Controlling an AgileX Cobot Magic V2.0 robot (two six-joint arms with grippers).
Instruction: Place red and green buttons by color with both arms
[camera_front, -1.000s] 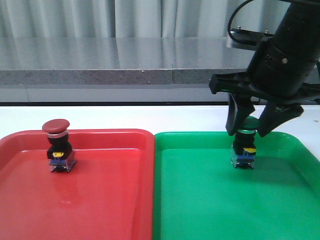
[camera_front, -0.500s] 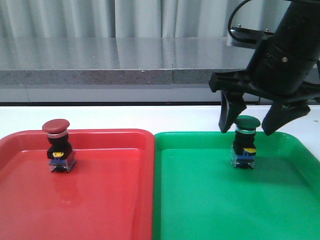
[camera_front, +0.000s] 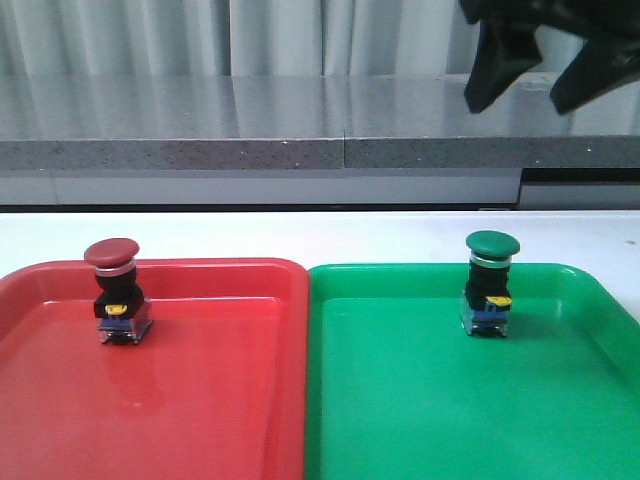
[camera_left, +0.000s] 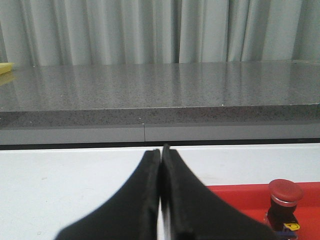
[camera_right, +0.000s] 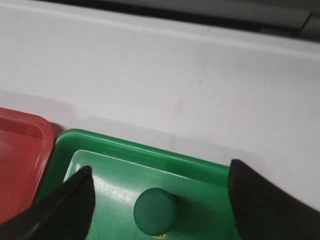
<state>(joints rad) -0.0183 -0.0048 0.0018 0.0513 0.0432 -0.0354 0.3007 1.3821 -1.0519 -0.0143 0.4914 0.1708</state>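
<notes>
Right claw (camera_front: 540, 75) hangs spread and empty straight above the upright green button (camera_front: 491, 284) in the green tray (camera_front: 420, 400); left claw (camera_left: 161, 200) pressed together, red button (camera_front: 113, 290) upright in red tray (camera_front: 200, 400).

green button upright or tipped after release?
Upright. In the front view the green button stands on its base in the green tray, cap on top; the right gripper hangs open above, clear of it.

Right gripper lifting away
The right gripper (camera_front: 530, 85), jaws spread, is rising clear of the green button (camera_front: 491, 283), leaving it standing free.
</notes>
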